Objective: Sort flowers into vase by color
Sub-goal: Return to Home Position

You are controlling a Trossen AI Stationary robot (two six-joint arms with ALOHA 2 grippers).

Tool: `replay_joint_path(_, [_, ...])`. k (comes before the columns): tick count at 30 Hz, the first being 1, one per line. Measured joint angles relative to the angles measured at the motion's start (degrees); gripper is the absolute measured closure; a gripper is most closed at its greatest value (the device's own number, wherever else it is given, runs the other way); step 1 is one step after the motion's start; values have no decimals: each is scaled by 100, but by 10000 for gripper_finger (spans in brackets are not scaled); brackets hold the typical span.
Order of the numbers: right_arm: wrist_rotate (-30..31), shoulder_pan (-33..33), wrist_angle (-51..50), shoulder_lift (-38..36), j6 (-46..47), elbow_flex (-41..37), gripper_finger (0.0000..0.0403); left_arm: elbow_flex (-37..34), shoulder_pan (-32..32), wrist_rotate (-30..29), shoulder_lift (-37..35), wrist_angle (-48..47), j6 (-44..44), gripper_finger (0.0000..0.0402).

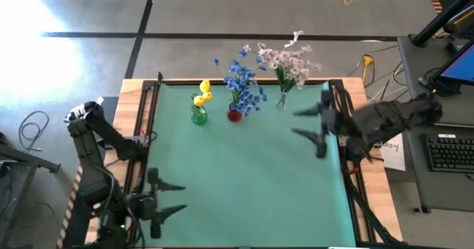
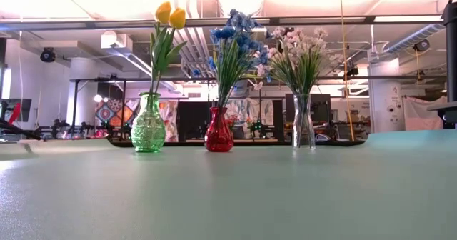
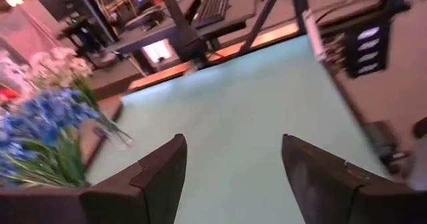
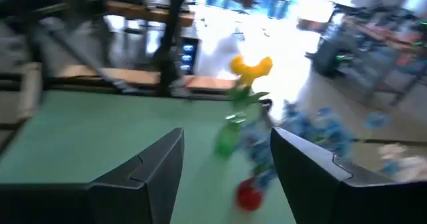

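The left jaws are released and empty. Their two dark fingers (image 3: pixel 157 179) are spread wide over bare green mat (image 1: pixel 244 190) at the near left corner of the bench (image 1: pixel 133 93). The left arm (image 1: pixel 96 153) is folded back along the bench's left edge.

The right jaws are also released and hold nothing, fingers (image 4: pixel 150 174) apart. They sit over the mat's right side and point left toward the vases, and the right arm (image 1: pixel 385 119) reaches in across the right edge.

Well apart from both jaws, three vases stand upright in a row along the far edge of the mat, each clear of the next. The green vase (image 2: pixel 148 123) on the left holds the yellow flowers (image 2: pixel 170 14). The red vase (image 2: pixel 218 133) in the middle holds the blue flowers (image 2: pixel 235 33). The clear vase (image 2: pixel 303 122) on the right holds the white flowers (image 2: pixel 300 43). In the low view the blue and white sprays overlap.

A keyboard (image 1: pixel 450 151) lies off the bench to the right.
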Motion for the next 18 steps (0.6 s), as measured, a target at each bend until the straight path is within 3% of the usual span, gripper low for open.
replay_joint_path(5, [29,1203,-307,-577,745,-812,191,-111,-202,317,-79,-230,-1023,207])
replay_joint_path(10, [-52,1924,-190,-997,1427,-1803,191,-948,33,431,-33,204,-1480,274])
replay_joint_path(15, [-137,2108,1003,-1335,1296,-2942,191,-2007,580,737,-168,2085,-757,371])
replay_joint_path(18, [-411,2081,1925,-1536,1016,-3510,191,-2569,1175,1693,-272,3726,431,393])
